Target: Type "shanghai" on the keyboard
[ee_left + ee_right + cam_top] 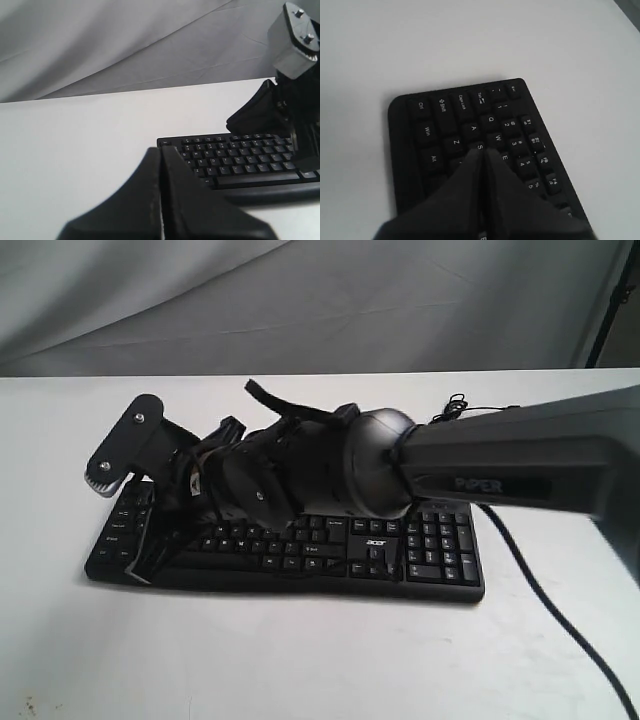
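The black keyboard (330, 558) with white legends lies across the middle of the white table. My right arm reaches across it from the right, and my right gripper (160, 540) points down over the keyboard's left letter keys. In the right wrist view the right gripper (482, 151) is shut, its tips just at the S key (480, 146); contact with the key cannot be told. My left gripper (161, 150) is shut with nothing in it and hovers over bare table beside the keyboard's (240, 160) Esc corner. It does not show in the exterior view.
The thin black cable (545, 595) lies bunched behind the keyboard's right part. A grey cloth backdrop (300, 300) hangs behind the table. The right arm's body (500, 465) covers the keyboard's upper rows; the number pad (440, 545) is uncovered.
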Robot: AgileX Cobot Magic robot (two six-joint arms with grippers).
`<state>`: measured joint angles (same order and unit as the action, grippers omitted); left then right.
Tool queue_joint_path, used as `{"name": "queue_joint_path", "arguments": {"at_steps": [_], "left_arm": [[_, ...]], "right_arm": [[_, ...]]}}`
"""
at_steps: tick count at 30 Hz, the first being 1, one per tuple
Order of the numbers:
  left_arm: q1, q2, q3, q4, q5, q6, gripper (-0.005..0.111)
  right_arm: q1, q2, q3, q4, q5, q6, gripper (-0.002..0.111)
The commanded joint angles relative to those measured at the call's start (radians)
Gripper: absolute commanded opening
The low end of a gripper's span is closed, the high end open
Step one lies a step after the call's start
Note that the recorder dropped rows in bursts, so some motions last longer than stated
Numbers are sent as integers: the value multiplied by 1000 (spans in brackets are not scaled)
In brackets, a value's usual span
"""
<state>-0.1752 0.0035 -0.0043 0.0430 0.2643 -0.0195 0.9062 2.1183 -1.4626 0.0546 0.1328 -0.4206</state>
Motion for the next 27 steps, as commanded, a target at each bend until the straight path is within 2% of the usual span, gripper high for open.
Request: {"name": "queue_joint_path", "arguments": {"at_steps": [1,6,9,14,27], "left_arm": [[-4,-3,4,5,-3,-3,0],[-4,-3,4,5,-3,-3,0],[-4,-3,4,5,-3,-3,0],[-4,-3,4,5,-3,-3,0],[-4,-3,4,5,-3,-3,0]], "right_arm": [[3,64,-107,7,19,-70,0],[3,148,-253,33,136,-76,0],[3,188,-291,46,132,-76,0],[3,224,-291,46,56,-76,0],[1,266,-291,31,35,-103,0]]}}
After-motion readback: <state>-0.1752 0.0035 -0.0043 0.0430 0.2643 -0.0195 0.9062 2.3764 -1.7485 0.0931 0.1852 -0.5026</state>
